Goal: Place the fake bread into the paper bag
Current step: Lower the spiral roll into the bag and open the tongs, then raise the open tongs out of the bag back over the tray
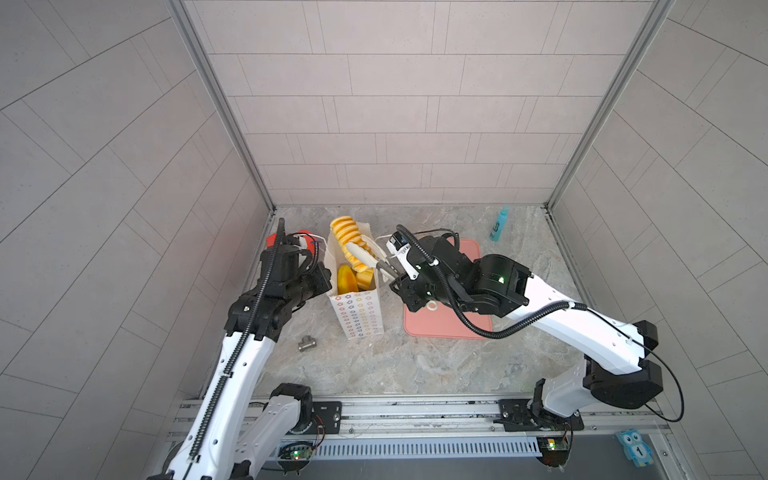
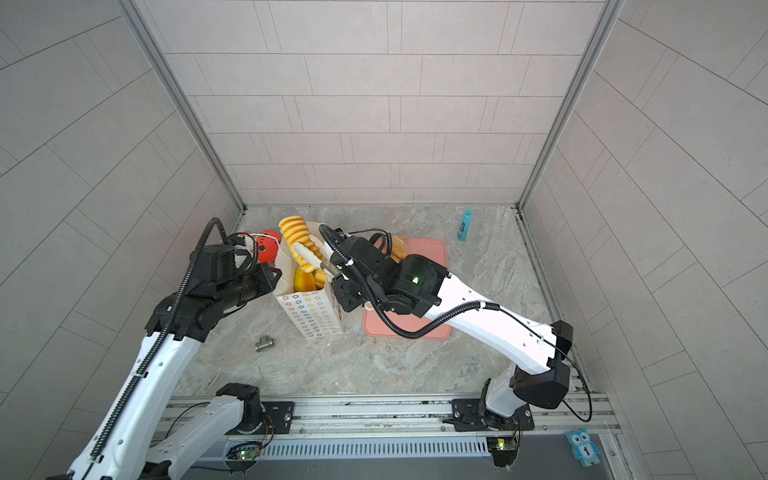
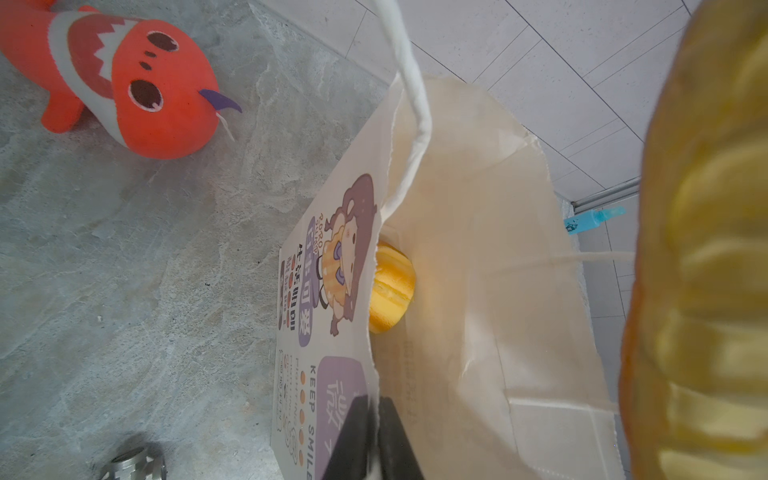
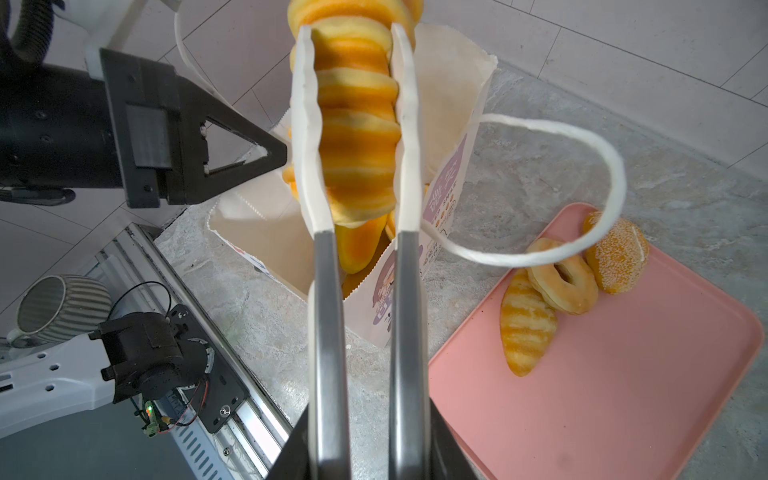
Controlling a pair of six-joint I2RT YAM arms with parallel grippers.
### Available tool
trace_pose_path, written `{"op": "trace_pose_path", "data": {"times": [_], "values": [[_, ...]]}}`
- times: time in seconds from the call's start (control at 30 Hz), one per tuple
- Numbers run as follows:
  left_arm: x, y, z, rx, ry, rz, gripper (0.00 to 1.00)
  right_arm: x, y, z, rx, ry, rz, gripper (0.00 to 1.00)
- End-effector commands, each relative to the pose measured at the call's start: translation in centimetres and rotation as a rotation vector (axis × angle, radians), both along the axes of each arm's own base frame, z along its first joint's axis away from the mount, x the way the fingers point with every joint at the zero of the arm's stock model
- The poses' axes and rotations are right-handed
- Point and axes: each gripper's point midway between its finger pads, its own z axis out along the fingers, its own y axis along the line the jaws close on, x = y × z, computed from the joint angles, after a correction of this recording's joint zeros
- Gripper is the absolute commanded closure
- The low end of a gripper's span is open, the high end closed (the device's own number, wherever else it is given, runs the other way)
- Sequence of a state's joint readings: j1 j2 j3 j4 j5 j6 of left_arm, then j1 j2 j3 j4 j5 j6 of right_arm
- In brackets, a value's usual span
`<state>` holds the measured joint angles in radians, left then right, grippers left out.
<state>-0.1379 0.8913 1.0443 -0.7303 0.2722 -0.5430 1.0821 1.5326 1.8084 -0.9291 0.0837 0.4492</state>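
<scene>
The white paper bag (image 1: 359,311) (image 2: 311,313) (image 3: 457,249) (image 4: 453,83) stands upright and open. My left gripper (image 1: 326,277) (image 2: 275,275) (image 3: 376,436) is shut on its rim. My right gripper (image 1: 392,272) (image 2: 332,276) (image 4: 370,449) is shut on metal tongs (image 4: 326,311) whose white tips (image 1: 361,253) pinch a long ridged loaf (image 1: 347,237) (image 2: 295,232) (image 4: 357,124) (image 3: 706,249), tilted over the bag's mouth with its lower end inside. Other bread (image 1: 347,280) (image 3: 390,286) lies in the bag. A ridged roll (image 4: 525,328), a ring donut (image 4: 563,278) and a sesame bun (image 4: 617,257) (image 2: 399,245) rest on the tray.
The flat pink tray (image 1: 449,324) (image 2: 407,328) (image 4: 582,415) lies right of the bag, under my right arm. A red plush fish (image 3: 137,83) (image 2: 266,245) lies behind the left gripper. A metal fitting (image 1: 307,343) (image 2: 264,344) sits in front of the bag, a blue bottle (image 1: 498,224) (image 2: 465,224) at the back right.
</scene>
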Motion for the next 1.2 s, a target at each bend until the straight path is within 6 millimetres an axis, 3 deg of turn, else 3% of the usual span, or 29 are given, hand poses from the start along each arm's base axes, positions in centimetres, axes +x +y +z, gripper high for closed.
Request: {"op": "trace_pose_path", "data": {"times": [0.0, 0.67, 1.17], "values": [[-0.2, 0.1, 0.2, 0.002, -0.012, 0.005, 0.88, 0.4, 0.0, 1.3, 0.029, -0.042, -0.022, 0.65], [-0.3, 0.1, 0.1, 0.004, -0.010, 0.005, 0.88, 0.5, -0.4, 1.7, 0.027, -0.058, -0.035, 0.50], [-0.2, 0.1, 0.1, 0.004, -0.009, 0.005, 0.88, 0.8, -1.7, 3.7, 0.026, -0.123, -0.055, 0.50]]}}
